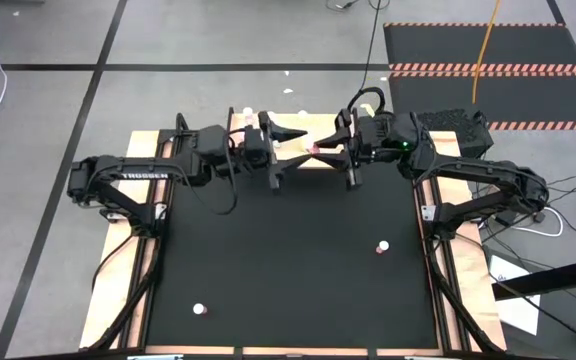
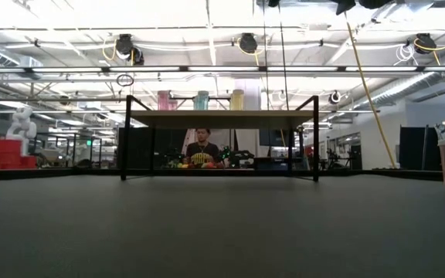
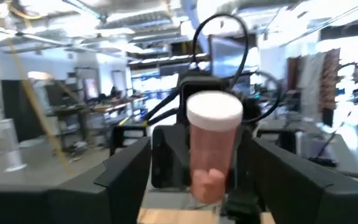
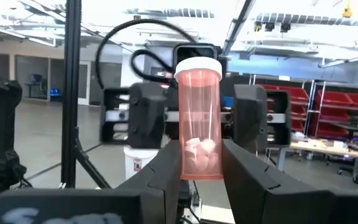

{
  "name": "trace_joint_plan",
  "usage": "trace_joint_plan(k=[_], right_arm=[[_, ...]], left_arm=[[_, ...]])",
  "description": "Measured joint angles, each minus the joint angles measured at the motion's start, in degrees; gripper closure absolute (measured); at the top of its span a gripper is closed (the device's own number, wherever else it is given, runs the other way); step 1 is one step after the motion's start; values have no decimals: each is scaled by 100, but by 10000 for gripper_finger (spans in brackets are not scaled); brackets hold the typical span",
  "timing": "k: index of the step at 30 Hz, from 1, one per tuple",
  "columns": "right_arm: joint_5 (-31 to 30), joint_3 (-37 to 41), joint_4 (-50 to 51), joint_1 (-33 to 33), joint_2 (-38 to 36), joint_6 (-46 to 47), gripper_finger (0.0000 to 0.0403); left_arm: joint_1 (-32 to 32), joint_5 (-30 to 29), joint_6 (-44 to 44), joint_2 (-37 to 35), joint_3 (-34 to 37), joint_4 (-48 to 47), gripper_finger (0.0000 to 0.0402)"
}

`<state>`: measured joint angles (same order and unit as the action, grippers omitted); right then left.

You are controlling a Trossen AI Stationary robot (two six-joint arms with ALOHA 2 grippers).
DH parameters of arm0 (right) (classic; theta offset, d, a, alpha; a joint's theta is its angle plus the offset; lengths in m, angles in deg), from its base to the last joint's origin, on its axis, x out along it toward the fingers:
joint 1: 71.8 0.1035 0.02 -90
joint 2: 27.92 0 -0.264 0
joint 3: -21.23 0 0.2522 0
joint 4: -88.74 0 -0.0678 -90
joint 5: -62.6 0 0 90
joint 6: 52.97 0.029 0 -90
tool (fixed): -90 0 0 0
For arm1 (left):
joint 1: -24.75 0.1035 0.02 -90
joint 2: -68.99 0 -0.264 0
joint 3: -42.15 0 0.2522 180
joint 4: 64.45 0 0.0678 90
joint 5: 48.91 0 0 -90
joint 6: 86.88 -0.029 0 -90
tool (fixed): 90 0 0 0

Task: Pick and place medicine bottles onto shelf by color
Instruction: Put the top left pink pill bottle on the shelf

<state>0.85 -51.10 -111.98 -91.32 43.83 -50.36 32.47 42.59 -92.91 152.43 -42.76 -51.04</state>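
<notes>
Between your right gripper's [image 4: 201, 168] closed fingers, above the shelf [image 1: 298, 150], the pink bottle [image 4: 199, 118] looks light, rigid and slick, so grip mid-body; left gripper [image 3: 194, 180] gapes opposite.

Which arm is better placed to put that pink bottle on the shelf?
Left. The right gripper is shut on the pink bottle, and the high view shows it above the shelf. The left gripper faces it with fingers spread, ready to take it to the pink spot at the shelf's left end.
</notes>
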Motion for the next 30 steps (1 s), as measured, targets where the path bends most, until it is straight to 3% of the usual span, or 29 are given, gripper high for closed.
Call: trace_joint_plan(k=[8, 26, 30], right_arm=[[-302, 0, -4, 171, 82, -75, 307], [-615, -4, 54, 305, 163, 11, 290], [-1197, -9, 477, 309, 78, 357, 276]], left_arm=[[156, 807, 186, -2, 0, -73, 213], [229, 802, 0, -2, 0, -203, 295], [281, 716, -66, -2, 0, -316, 294]])
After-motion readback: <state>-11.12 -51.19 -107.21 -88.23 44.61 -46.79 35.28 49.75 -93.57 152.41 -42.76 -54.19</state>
